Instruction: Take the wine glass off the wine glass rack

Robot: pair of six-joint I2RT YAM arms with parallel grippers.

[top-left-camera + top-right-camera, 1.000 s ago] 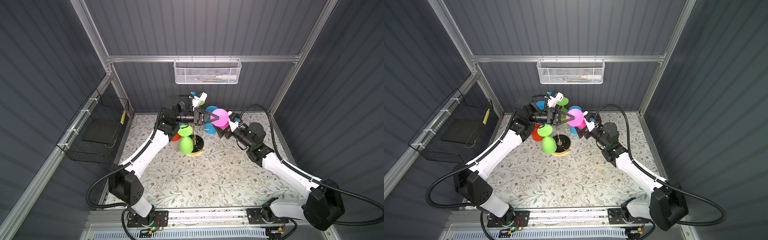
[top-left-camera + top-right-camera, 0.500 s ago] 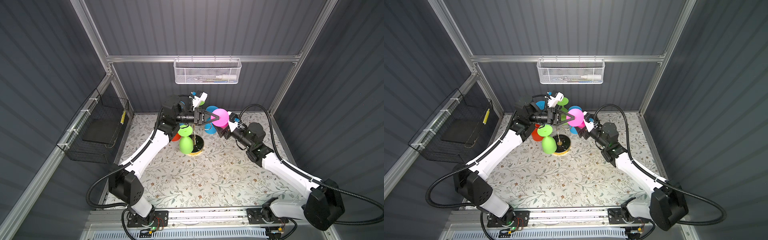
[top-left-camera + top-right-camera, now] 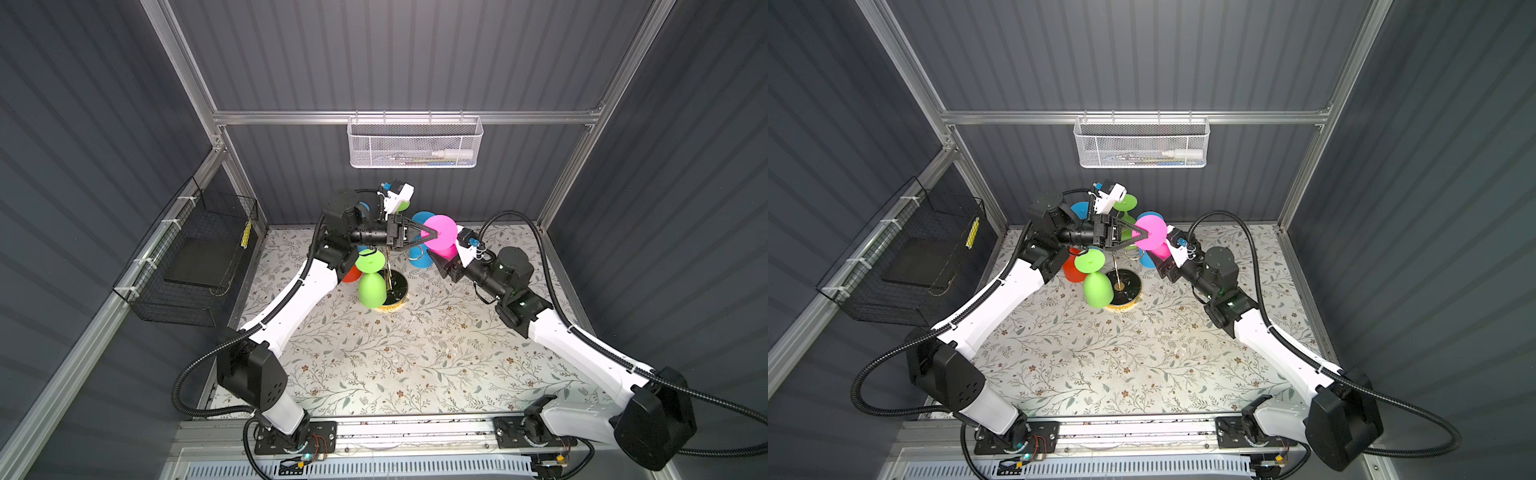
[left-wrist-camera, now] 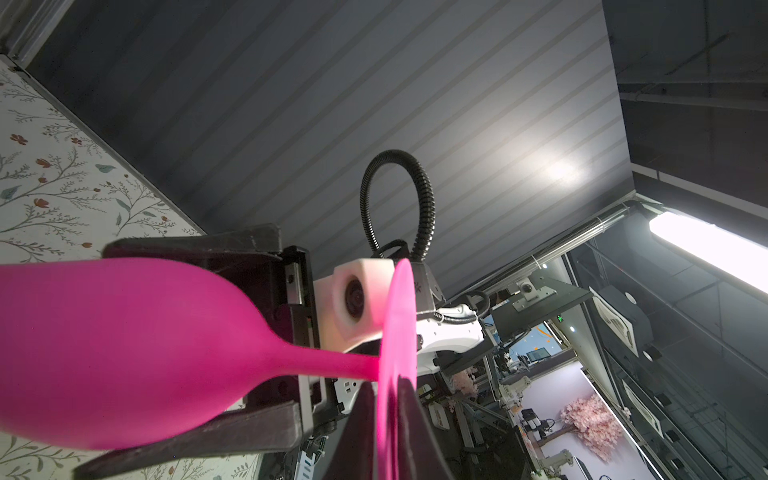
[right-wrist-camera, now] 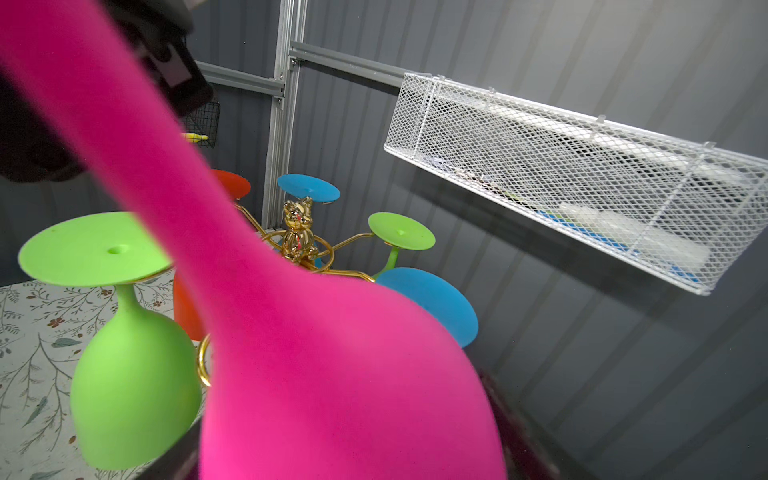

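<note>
The pink wine glass [image 3: 440, 232] [image 3: 1152, 232] hangs tilted in the air between both grippers, to the right of the rack's top. My left gripper [image 3: 434, 235] [image 4: 386, 390] is shut on the rim of its round foot. In the left wrist view the glass's bowl [image 4: 124, 353] lies between the fingers of my right gripper [image 4: 199, 340] [image 3: 446, 254], which is shut on it. The bowl [image 5: 332, 374] fills the right wrist view. The gold wine glass rack [image 3: 388, 272] [image 5: 297, 232] stands behind on its black base [image 3: 1130, 291]. An empty loop [image 5: 203, 361] shows beside the bowl.
Green [image 3: 371, 286], orange [image 3: 352, 275] and blue [image 3: 419, 251] glasses hang upside down from the rack's arms. A white mesh basket [image 3: 413, 143] is fixed to the back wall. A black wire basket [image 3: 195, 257] hangs on the left wall. A floral mat [image 3: 395, 357] covers the table.
The right gripper's jaws have closed in on the pink bowl. Both arms and the glass stay nearly where they were.
</note>
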